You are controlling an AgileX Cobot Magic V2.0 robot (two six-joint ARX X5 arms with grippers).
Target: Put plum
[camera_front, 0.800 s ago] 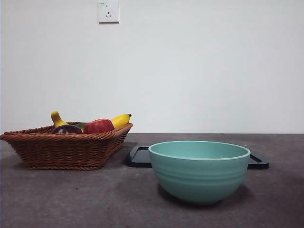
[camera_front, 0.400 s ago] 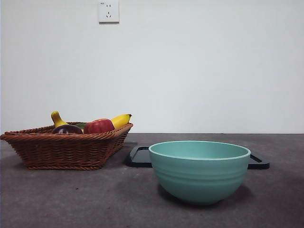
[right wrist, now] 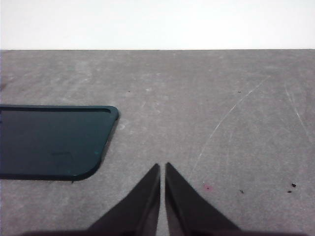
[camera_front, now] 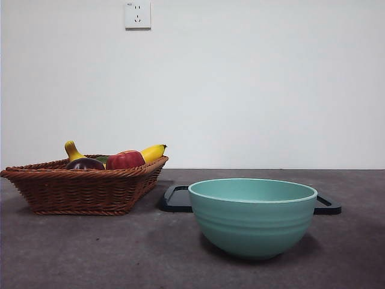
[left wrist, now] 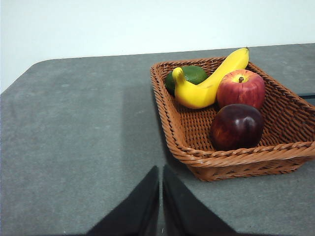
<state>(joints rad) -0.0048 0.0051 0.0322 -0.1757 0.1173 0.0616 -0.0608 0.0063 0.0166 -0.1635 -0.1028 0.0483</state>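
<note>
The plum (left wrist: 237,126), dark purple and glossy, lies in the brown wicker basket (left wrist: 231,160) beside a red apple (left wrist: 241,88); in the front view the plum (camera_front: 85,164) shows just over the basket rim (camera_front: 78,173). My left gripper (left wrist: 161,169) is shut and empty, hovering over bare table a little away from the basket's near corner. My right gripper (right wrist: 163,167) is shut and empty over bare table beside a dark tray (right wrist: 51,142). Neither arm shows in the front view.
The basket also holds a yellow banana (left wrist: 209,84) and a green fruit (left wrist: 192,74). A teal bowl (camera_front: 252,217) stands at the front right of centre, with the black tray (camera_front: 175,200) behind it. A grey table and white wall lie around.
</note>
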